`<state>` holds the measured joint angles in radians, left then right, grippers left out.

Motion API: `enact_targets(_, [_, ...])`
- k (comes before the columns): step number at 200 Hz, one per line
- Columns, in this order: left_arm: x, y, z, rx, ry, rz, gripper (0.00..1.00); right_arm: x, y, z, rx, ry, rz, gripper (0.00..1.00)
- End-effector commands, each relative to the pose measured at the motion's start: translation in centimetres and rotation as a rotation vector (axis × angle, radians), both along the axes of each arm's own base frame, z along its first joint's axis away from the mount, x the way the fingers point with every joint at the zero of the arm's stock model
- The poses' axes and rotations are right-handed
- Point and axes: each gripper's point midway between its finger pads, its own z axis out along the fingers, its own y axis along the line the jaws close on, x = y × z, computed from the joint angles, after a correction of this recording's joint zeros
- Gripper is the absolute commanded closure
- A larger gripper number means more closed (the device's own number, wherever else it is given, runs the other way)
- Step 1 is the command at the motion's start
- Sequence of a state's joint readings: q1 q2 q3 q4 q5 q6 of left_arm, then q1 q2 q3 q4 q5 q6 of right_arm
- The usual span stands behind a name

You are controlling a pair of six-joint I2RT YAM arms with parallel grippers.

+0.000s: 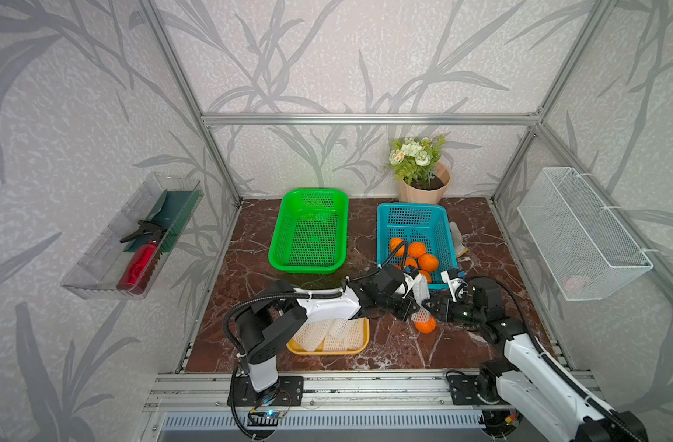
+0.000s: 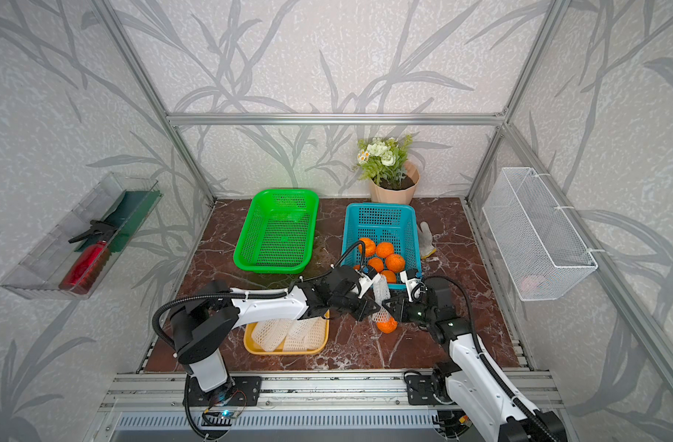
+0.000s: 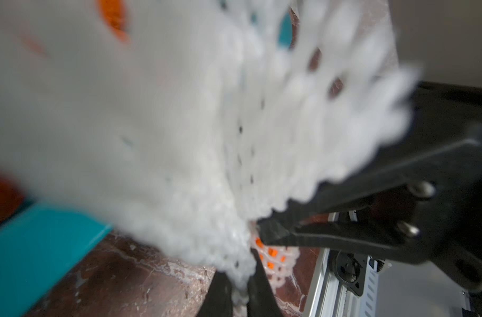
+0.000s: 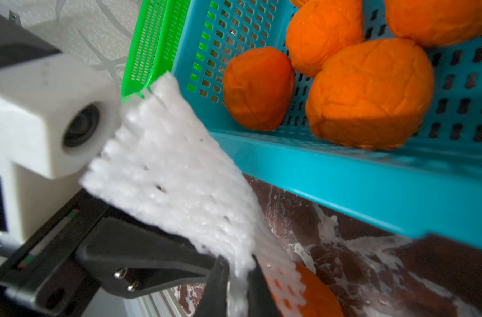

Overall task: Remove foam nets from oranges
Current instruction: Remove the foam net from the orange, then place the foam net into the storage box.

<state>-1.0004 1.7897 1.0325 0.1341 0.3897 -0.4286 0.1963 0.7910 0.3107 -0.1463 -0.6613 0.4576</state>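
1. The foam net [image 1: 422,296] hangs upright just above the table [image 1: 396,346], close in front of the blue basket [image 1: 407,207]. Its lower end is wrapped over the top of an orange [image 1: 425,325] that bulges out underneath.
2. The left gripper [image 3: 241,297] has its jaws nearly together, pinching the net's mesh above the orange.
3. The right gripper [image 4: 238,291] comes in from the opposite side with narrow jaws, also clamped on the net, right beside the left fingertips.
4. The blue basket holds six bare oranges [image 1: 428,263], bunched at its near end.
5. A yellow tray [image 1: 296,349], partly under the left arm, holds loose nets [image 1: 314,336].
6. A green basket [image 1: 312,191] sits beside the blue one.
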Motion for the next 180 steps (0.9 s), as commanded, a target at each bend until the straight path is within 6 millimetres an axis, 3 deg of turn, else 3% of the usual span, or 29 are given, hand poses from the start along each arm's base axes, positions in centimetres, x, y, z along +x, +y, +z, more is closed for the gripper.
enact_targets(1, [1.1,0.3,1.5,0.000,-0.065,0.039,0.88,0.2,-1.0,0.5,-0.058,0.009,-0.050,0.57])
enact_targets(29, [1.2,0.8,1.7,0.007,-0.067,0.055,0.89,-0.5,-1.9,0.4,-0.105,0.071,-0.092,0.43])
enact_targets(74, [1.5,1.8,5.3,-0.049,-0.106,0.100,0.89,-2.5,-3.7,2.2,-0.129,0.163,-0.209,0.23])
enact_targets(94, [1.2,2.4,6.8,-0.053,-0.109,0.106,0.89,-3.4,-3.5,3.4,-0.083,0.184,-0.219,0.21])
enact_targets(120, [1.2,4.0,8.7,-0.051,-0.134,0.147,0.89,-5.0,-3.2,2.9,-0.073,0.264,-0.201,0.20])
enact_targets(159, [-0.1,7.4,10.9,0.002,-0.112,0.198,0.89,-5.8,-2.4,1.6,-0.070,0.334,-0.132,0.19])
enact_targets(180, [-1.4,10.5,11.7,0.052,-0.086,0.242,0.89,-5.4,-1.9,1.1,-0.084,0.354,-0.106,0.18])
